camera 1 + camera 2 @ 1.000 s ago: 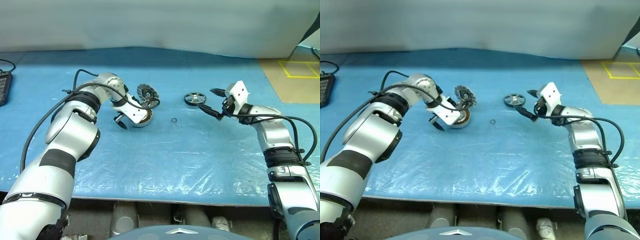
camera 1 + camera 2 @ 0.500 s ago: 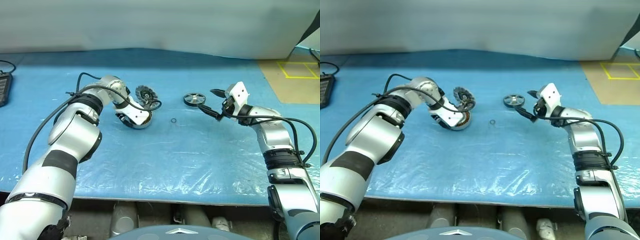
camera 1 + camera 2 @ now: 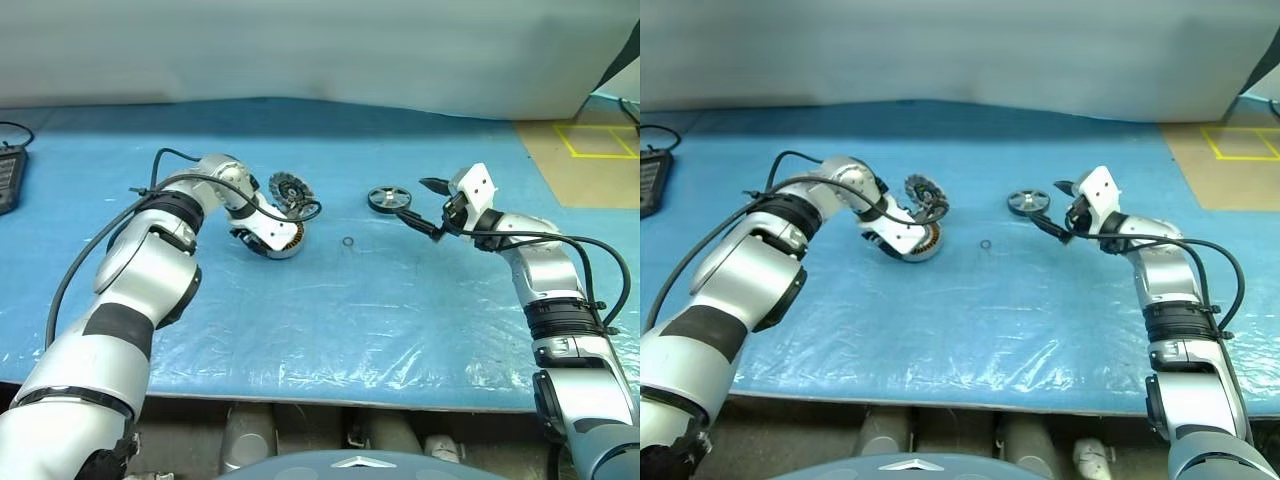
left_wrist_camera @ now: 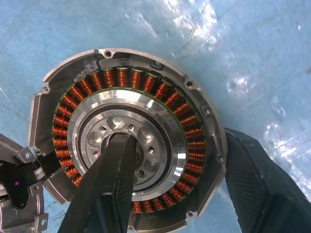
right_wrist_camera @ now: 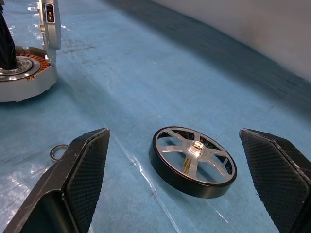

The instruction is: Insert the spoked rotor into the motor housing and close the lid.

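The motor housing (image 3: 284,238) lies flat on the blue mat, its copper windings (image 4: 121,77) ringing a silver centre. Its lid (image 3: 292,190) stands upright, hinged at the housing's far edge. My left gripper (image 3: 262,236) points down on the housing and is shut on its wall, with one finger (image 4: 112,184) in the centre bore and the other outside the rim. The spoked rotor (image 3: 388,198), dark with silver spokes (image 5: 193,161), lies flat to the right. My right gripper (image 3: 415,200) stands open just beside it, nothing between its fingers.
A small loose ring (image 3: 347,241) lies on the mat between housing and rotor. A dark device (image 3: 8,170) sits at the far left edge. Yellow tape marks (image 3: 600,140) the brown surface at the back right. The mat's front edge (image 3: 330,395) runs close to me.
My left gripper has closed from wide open onto the housing's wall. The right arm and the rotor have stayed put.
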